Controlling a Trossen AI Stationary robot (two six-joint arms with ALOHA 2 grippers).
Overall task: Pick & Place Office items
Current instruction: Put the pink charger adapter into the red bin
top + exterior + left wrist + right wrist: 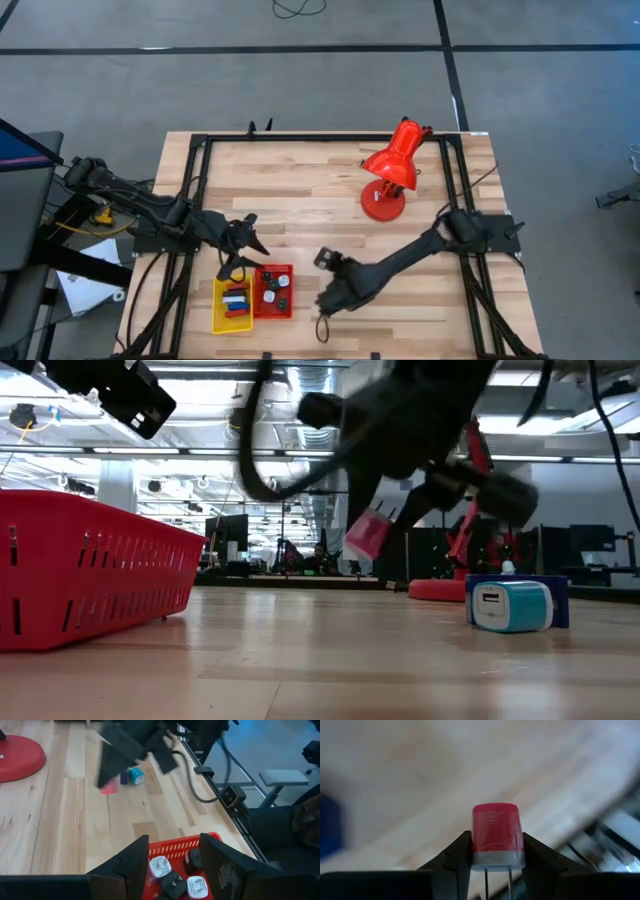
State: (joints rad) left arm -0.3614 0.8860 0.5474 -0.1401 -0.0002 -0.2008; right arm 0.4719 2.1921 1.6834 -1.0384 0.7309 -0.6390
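My right gripper [497,842] is shut on a pink charger plug [497,832] with a silver-white base and two prongs, held above the table's near middle [322,300]. A blue-and-white plug [510,605] lies on the wood close by. My left gripper [172,855] hangs open over the red tray [175,845], with nothing between its fingers. The red tray holds white and black plugs [160,866]. Beside it, the yellow tray [232,305] holds blue, red and black pieces. My right gripper pinches the pink plug's two opposite sides [476,845] between its two fingers, at the end with the silver-white base. The prongs point back between the fingers. The gripper slants downward, and the plug [366,535] hangs clear of the table.
A large red desk lamp [392,170] stands at the far right of the wooden table. A black frame [200,150] runs around the table's edges. A cable loop [322,330] hangs near the front edge. Bare wood lies between the trays and the lamp.
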